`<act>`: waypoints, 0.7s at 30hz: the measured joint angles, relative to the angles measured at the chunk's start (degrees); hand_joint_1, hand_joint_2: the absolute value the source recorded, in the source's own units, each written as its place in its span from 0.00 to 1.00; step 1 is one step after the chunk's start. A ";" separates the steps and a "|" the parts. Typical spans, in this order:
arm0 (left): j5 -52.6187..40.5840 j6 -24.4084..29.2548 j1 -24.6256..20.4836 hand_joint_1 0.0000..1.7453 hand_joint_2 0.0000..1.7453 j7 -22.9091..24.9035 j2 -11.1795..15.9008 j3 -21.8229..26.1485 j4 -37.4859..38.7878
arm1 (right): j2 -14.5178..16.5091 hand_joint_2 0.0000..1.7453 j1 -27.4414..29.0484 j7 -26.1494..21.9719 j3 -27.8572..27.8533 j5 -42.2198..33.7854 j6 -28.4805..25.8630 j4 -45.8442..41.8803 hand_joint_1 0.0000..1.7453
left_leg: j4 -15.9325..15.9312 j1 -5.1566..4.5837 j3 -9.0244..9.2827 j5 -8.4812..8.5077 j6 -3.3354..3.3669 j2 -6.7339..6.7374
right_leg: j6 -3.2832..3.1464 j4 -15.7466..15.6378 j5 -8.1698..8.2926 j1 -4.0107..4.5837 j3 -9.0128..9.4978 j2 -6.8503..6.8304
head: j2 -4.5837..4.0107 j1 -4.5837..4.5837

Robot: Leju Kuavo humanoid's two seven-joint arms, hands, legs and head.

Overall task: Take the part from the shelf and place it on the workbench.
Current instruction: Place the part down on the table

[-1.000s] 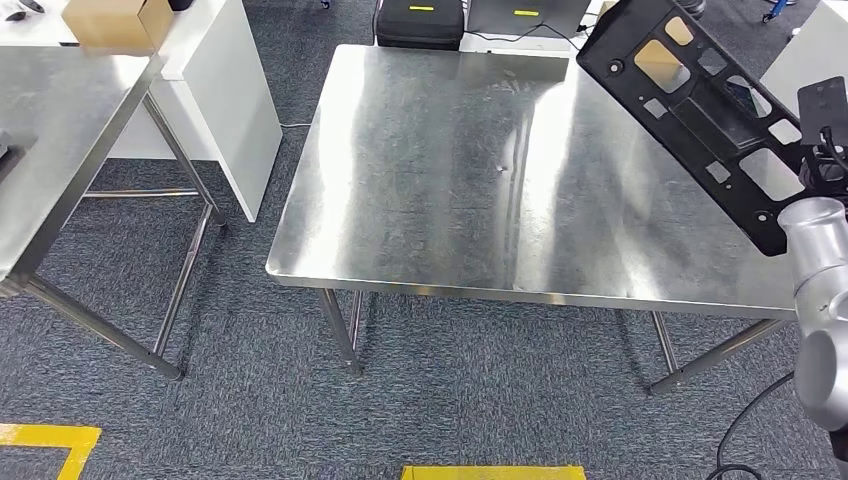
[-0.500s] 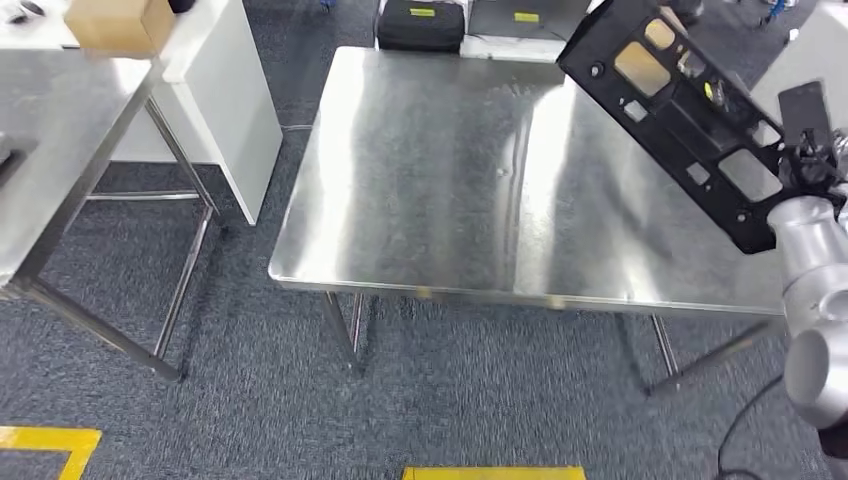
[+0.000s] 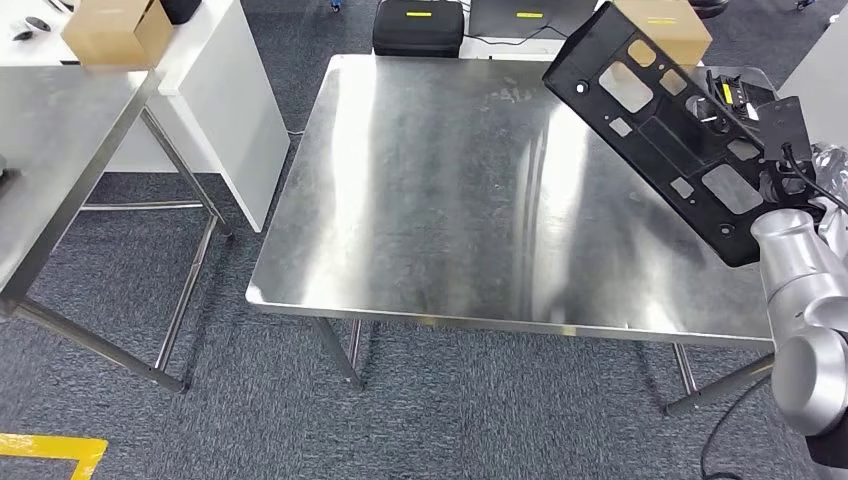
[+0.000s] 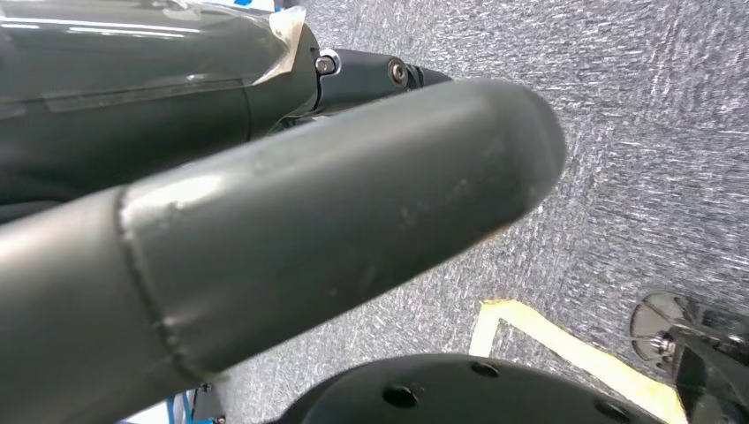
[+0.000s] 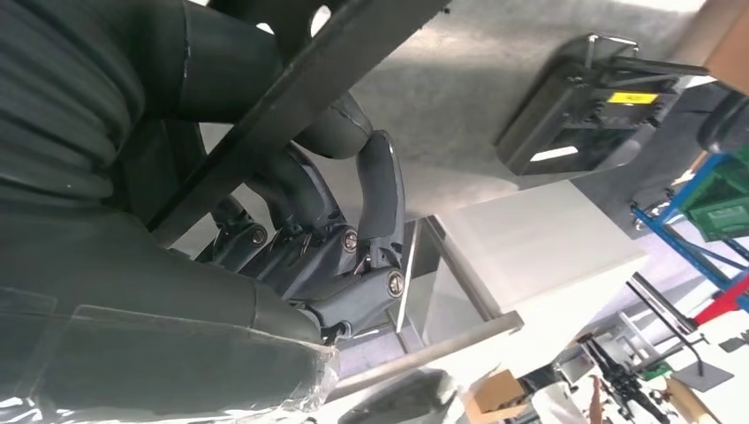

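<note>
Part: a flat black panel with cut-outs (image 3: 668,125), raised and tilted above the far right corner of the bench (image 3: 450,190), not lying on it.
Right robot hand (image 5: 327,238): dark fingers curled over the panel's edge, holding it.
Left robot hand (image 4: 265,238): a thick grey thumb over carpet; whether it is wide or closed cannot be told.
Beyond the bench: a black case with a yellow label (image 3: 419,24) on a white table beyond the far edge.
Left of the bench: a cardboard box (image 3: 115,30) on a white counter.

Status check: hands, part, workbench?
Right hand grips black part, held tilted above workbench, not set down. Left hand hangs by the floor, state unclear. Drop zone bare.
</note>
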 joint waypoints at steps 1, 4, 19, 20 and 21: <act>-0.01 -0.17 0.00 0.00 0.00 -0.07 -0.01 0.00 0.00 | 0.14 1.00 -0.06 0.03 0.00 0.13 0.00 -0.01 1.00 | 3.11 0.05 -1.88 -0.90 -0.27 0.33 | -0.45 -0.01 -0.51 0.06 0.56 0.01 | 0.00 -0.24; -0.01 -0.88 0.07 0.00 0.00 -0.43 -0.01 0.00 0.01 | 0.57 1.00 0.07 0.15 -0.01 0.35 0.01 0.01 1.00 | 14.45 -0.04 -10.66 -2.53 -0.31 0.87 | -1.12 -0.04 -2.23 0.83 2.26 0.00 | 0.00 -0.74; 1.25 -2.20 0.12 0.00 0.00 -2.96 -0.19 0.72 -0.08 | 0.49 1.00 1.82 -1.08 -2.38 1.05 -0.16 0.54 1.00 | -10.02 -1.82 0.92 9.44 7.60 -1.15 | -0.15 8.53 -8.57 1.58 1.29 0.11 | 0.02 -0.42; 1.31 -2.21 0.16 0.00 0.00 -3.00 -0.19 0.86 -0.08 | 0.43 1.00 2.17 -1.08 -2.59 1.11 -0.19 0.61 1.00 | -9.92 -1.35 1.61 8.65 6.78 -1.16 | 0.78 10.00 -7.82 1.13 -0.78 0.10 | 0.02 -0.32; 1.35 -2.21 0.17 0.00 0.00 -3.02 -0.19 0.97 -0.08 | 0.40 1.00 2.48 -1.09 -2.72 1.20 -0.20 0.66 1.00 | -9.52 -0.84 2.12 7.77 5.88 -1.17 | 1.99 9.42 -6.07 0.50 -1.93 0.07 | 0.02 -0.26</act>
